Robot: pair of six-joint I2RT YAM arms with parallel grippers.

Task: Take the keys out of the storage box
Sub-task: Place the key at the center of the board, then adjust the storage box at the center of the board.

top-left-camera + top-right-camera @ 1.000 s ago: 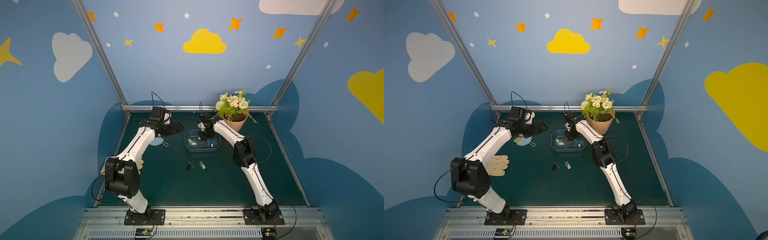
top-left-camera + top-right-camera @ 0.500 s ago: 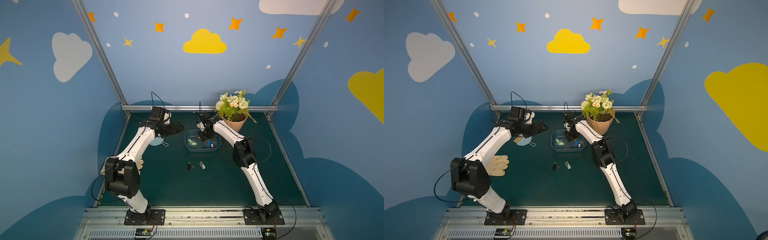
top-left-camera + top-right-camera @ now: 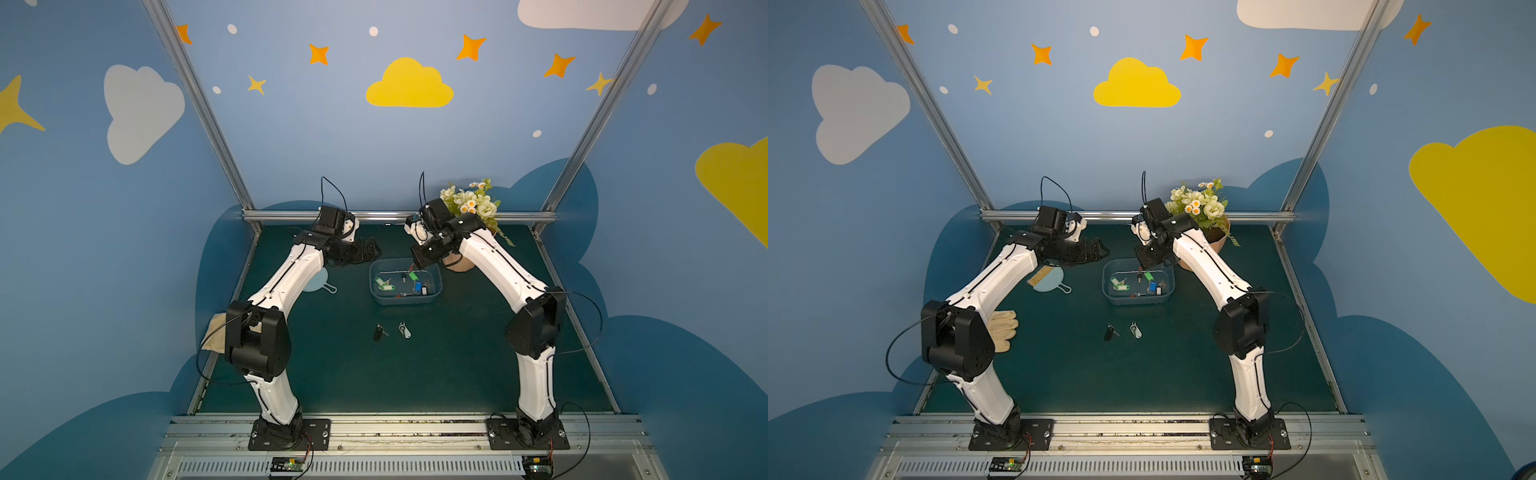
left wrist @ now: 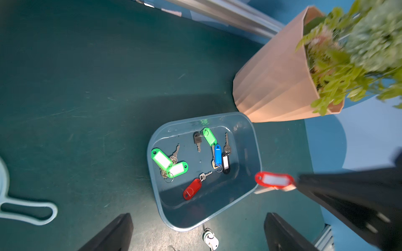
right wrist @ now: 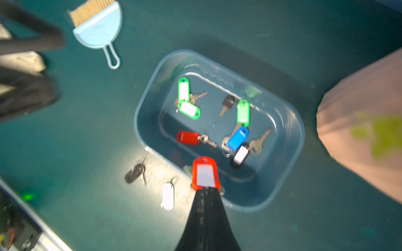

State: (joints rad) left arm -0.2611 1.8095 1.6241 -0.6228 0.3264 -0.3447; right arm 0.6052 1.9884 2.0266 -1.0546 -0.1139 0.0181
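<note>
We are lifting a red-tagged key (image 5: 205,172) above the storage box (image 3: 376,291).
Our right gripper (image 5: 207,190) is clamping its tag tight; our left gripper (image 4: 196,221) is hanging wide open and empty at the box's ten o'clock. Other keys (image 4: 217,154) are lying inside, and two keys (image 3: 405,331) are lying on the mat (image 3: 457,365) at six o'clock.

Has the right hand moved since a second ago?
Yes. The right hand, shut on a red-tagged key, has lifted up from inside the storage box. In both top views its tip now shows at the box's far rim, toward the flowerpot.
</note>
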